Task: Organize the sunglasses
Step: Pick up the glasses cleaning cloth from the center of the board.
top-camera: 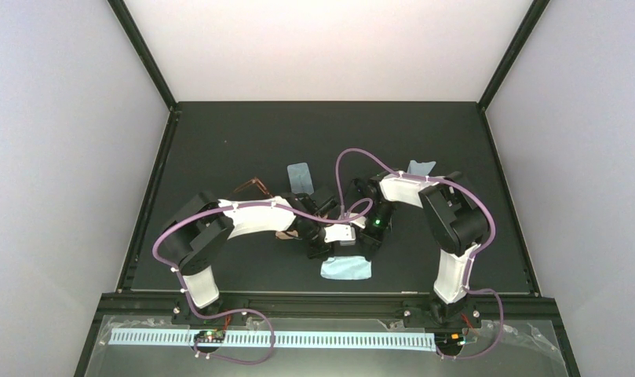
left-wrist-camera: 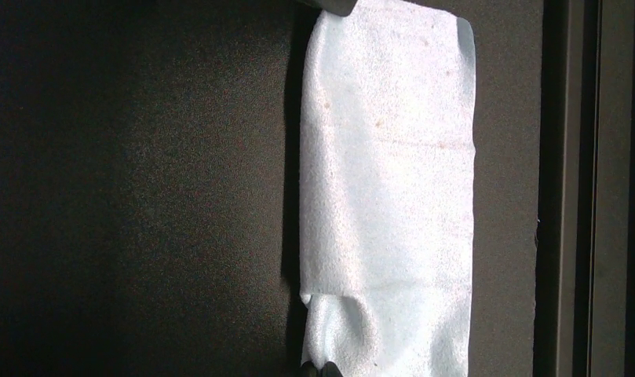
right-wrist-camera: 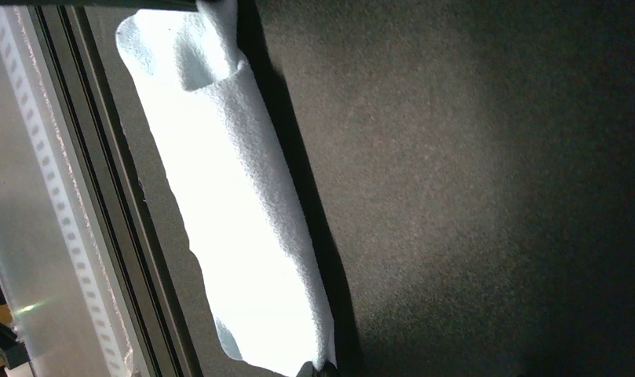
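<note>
The reddish-brown sunglasses lie on the black mat behind my left arm. I cannot make out the black pair; the arms may hide it. A light blue cloth lies folded near the mat's front edge. It shows in the left wrist view and the right wrist view. My left gripper is at the cloth's left end, fingertips pinched together on its edge. My right gripper is at the right end, fingertips pinched on its corner.
A blue-grey oblong case lies at the mat's middle back. Another light blue cloth lies behind my right arm. A tan piece shows under my left arm. The front rail runs close beside the held cloth.
</note>
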You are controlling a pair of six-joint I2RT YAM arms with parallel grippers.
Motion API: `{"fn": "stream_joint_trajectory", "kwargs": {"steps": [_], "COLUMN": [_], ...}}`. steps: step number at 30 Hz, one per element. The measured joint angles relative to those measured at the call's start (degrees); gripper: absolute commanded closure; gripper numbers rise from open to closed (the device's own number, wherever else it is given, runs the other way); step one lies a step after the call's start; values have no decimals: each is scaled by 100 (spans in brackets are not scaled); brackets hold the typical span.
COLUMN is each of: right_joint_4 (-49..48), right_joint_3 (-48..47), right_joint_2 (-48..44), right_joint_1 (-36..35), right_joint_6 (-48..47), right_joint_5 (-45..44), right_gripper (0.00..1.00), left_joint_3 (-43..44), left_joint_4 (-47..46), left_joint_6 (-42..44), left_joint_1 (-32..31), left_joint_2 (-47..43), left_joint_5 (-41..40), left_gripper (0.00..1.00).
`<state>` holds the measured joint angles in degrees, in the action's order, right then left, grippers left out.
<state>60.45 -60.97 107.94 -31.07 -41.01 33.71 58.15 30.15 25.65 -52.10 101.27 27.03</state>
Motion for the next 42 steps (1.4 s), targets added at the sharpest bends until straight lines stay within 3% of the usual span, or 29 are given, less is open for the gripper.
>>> {"fn": "stream_joint_trajectory", "kwargs": {"steps": [20,23,27,30,36,42], "right_joint_4": [50,50,48,48,48,48], "right_joint_3": [166,166,166,166,166,166], "right_joint_2": [-118,-120,-120,-120,-120,-120], "right_joint_1": [136,144,153,153,153,153], "right_joint_6": [-11,-11,-11,-11,-11,-11], "right_joint_5": [-164,-164,-162,-162,-162,-162], "right_gripper": [98,98,98,98,98,98], "left_joint_3": [-2,0,0,-2,0,0], "left_joint_4": [46,46,37,11,-37,-140], "left_joint_6": [0,0,-24,-50,-79,-85], "left_joint_1": [72,72,76,76,76,76], "left_joint_2": [-116,-116,-116,-116,-114,-81], "left_joint_5": [-2,-2,-2,-7,-28,-70], "left_gripper": [98,91,72,63,56,55]}}
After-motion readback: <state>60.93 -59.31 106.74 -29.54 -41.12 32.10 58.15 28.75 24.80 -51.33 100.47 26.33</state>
